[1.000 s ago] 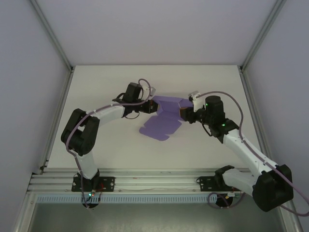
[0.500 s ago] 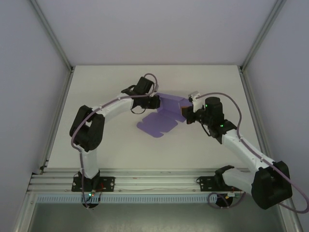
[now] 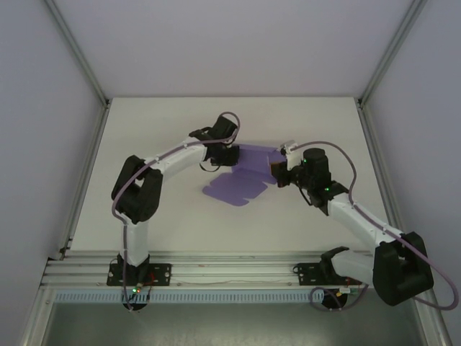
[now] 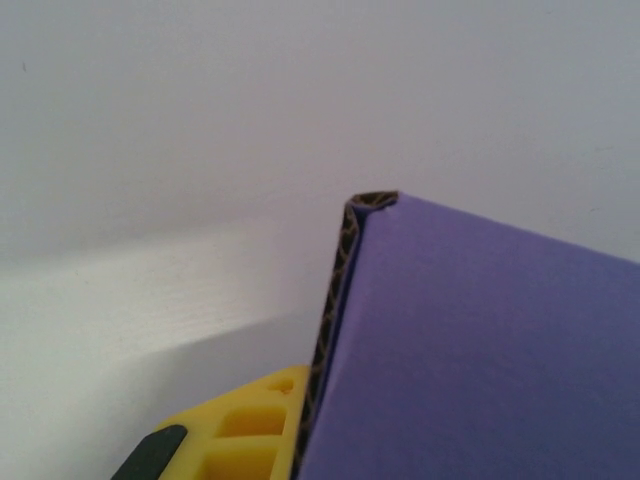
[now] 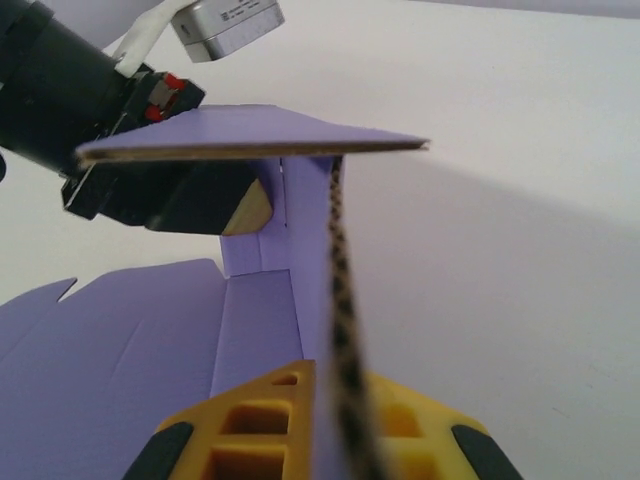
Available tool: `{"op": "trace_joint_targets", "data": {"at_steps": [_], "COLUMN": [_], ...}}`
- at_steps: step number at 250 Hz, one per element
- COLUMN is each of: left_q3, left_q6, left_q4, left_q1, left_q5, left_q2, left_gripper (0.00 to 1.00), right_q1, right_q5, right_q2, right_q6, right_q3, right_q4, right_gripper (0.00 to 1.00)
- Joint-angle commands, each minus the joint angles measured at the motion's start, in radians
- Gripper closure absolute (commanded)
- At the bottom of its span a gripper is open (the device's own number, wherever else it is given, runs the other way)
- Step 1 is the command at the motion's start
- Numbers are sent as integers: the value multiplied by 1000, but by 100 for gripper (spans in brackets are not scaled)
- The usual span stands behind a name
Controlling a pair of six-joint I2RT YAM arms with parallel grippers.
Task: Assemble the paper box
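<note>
**Purple card, half folded, pinched from both sides**

Corrugated and light, the paper box [image 3: 240, 185] lies mid-way across the table [image 3: 144, 130], its far panels raised. The left gripper [image 3: 229, 154] is clenched on the far-left wall; the right gripper [image 3: 276, 171] nips the right wall's edge. It likely bends only at creases, so grip gently near folds.

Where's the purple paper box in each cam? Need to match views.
Top external: paper box at mid-table, near frame centre.
Left wrist: paper box fills the lower right, its brown corrugated edge rising from bottom centre.
Right wrist: paper box lies flat at lower left, one flap edge-on up the middle, one panel across the top.
Shared landmark: the white table.
</note>
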Motion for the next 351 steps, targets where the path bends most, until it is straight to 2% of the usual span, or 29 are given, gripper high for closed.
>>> {"op": "trace_joint_targets", "data": {"at_steps": [1,18,38,66,93,125,156,196,244,328,351], "left_q3": [-93,-161,-229,-287,-331,-350,-351,-362,-370,-348,-339], "left_q6": [66,83,97,125,141,148,144,142,153,151,142], "left_q4": [148,216,277,320,348,352,355,370,368,375,376], "left_q1": [18,17,17,15,17,17,14,14,2,-10,-11], "left_q5": [-212,-225,-239,-239,-248,-259,-238,-210,-205,-193,-185], "left_q2": [-71,-132,-191,-244,-276,-287,-288,-301,-306,-306,-306], "left_gripper": [100,100,100,100,100,100,100,100,100,100,100], "right_q1": [14,13,14,14,12,12,12,12,13,78,86], "right_q5": [-16,52,121,228,316,433,466,410,270,284,334], "right_q2": [-56,-89,-140,-223,-298,-339,-290,-182,-55,75,83], "right_q6": [-1,3,15,61,113,167,163,153,133,62,112], "right_q3": [-5,-17,-33,-49,-59,-41,23,69,109,136,120], "right_q4": [43,53,63,68,82,65,-25,-44,-47,-91,7], "right_gripper": [70,50,43,22,12,8,7,7,6,0,0]}}
